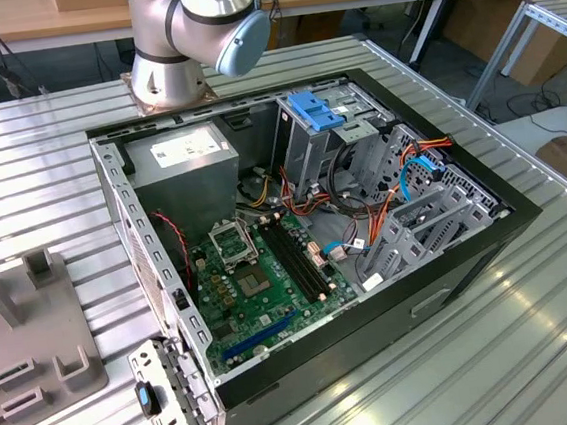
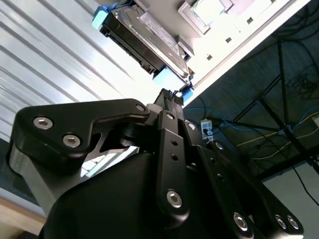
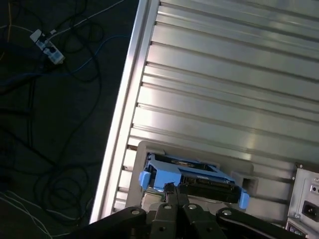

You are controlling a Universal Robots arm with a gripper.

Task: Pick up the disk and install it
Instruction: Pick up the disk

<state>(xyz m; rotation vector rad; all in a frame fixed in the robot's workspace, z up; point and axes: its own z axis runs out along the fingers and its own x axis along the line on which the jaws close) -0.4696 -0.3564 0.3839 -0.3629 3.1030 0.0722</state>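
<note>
The disk (image 3: 192,181) is a flat grey drive in a bright blue carrier rail. It lies in a pale grey holder (image 3: 194,149) on the ribbed metal table, close to the table's edge. In the second wrist view the disk (image 2: 142,37) shows its metal side and blue ends. My gripper (image 3: 170,189) has its black fingertips drawn together, and they are held well above the disk. In the second wrist view the gripper (image 2: 170,95) only appears next to the blue end, with nothing between the fingers. The open computer case (image 1: 173,314) lies on the table in the exterior view.
In the case stand a tall metal bay with a blue bracket (image 1: 314,109), a power supply (image 1: 183,157), a motherboard (image 1: 259,275) and loose cables. A grey fixture (image 1: 24,338) sits at the exterior view's left. The arm's base (image 1: 169,63) rises behind the case. Floor cables (image 3: 50,99) lie beyond the table edge.
</note>
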